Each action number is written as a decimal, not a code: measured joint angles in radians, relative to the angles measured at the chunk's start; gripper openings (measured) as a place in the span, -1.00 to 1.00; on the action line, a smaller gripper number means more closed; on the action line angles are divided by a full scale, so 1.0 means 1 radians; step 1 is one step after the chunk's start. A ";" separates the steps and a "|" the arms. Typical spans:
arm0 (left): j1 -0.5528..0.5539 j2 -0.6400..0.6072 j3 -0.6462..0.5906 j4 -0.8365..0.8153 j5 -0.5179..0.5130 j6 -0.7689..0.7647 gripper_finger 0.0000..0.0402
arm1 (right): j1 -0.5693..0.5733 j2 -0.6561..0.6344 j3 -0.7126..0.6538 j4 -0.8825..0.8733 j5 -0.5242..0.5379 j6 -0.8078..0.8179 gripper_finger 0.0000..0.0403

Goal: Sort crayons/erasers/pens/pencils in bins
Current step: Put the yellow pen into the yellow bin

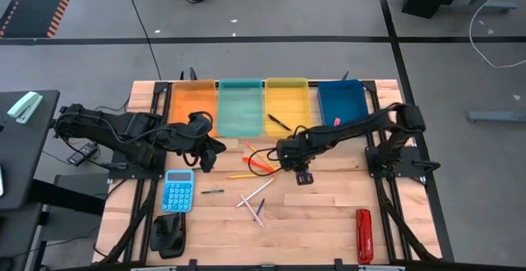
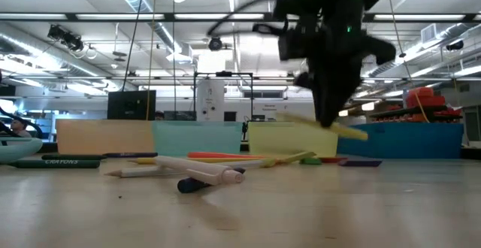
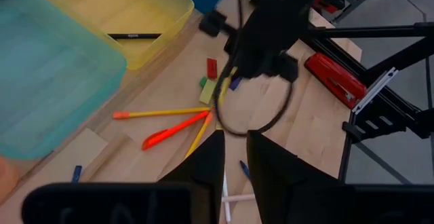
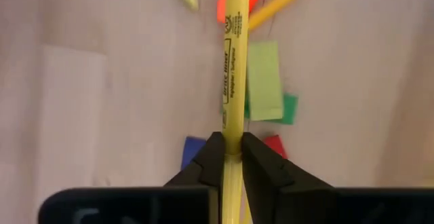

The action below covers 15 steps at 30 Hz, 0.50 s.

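Long thin yellow highlighter (image 4: 232, 68) clamped in right hand (image 4: 232, 157), raised off wooden bench (image 1: 329, 213) centre; left hand (image 3: 234, 157) nearly closed, empty, at nine o'clock.

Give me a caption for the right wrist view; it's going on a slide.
Right gripper shut on a yellow stick, above green, blue and red erasers.

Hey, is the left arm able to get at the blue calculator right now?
Probably yes: the left end effector hovers high up near the calculator, nothing lies between them, and the right end effector is busy holding a yellow stick.
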 joint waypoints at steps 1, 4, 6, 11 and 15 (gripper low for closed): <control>0.000 0.000 0.000 0.000 0.000 0.000 -0.64 | -0.004 -0.028 0.000 0.001 0.010 0.000 -0.80; 0.000 0.000 0.000 0.000 0.000 0.000 -0.64 | -0.027 -0.116 0.001 0.010 0.086 0.030 -0.80; 0.000 0.000 0.000 0.000 -0.002 0.000 -0.66 | -0.070 -0.162 0.001 0.019 0.118 0.077 -0.80; 0.000 0.000 0.000 0.001 -0.024 0.000 -0.66 | -0.256 -0.197 0.002 0.022 0.105 0.219 -0.80; 0.000 0.000 0.000 0.001 -0.027 0.000 -0.64 | -0.412 -0.177 0.002 0.071 0.105 0.323 -0.80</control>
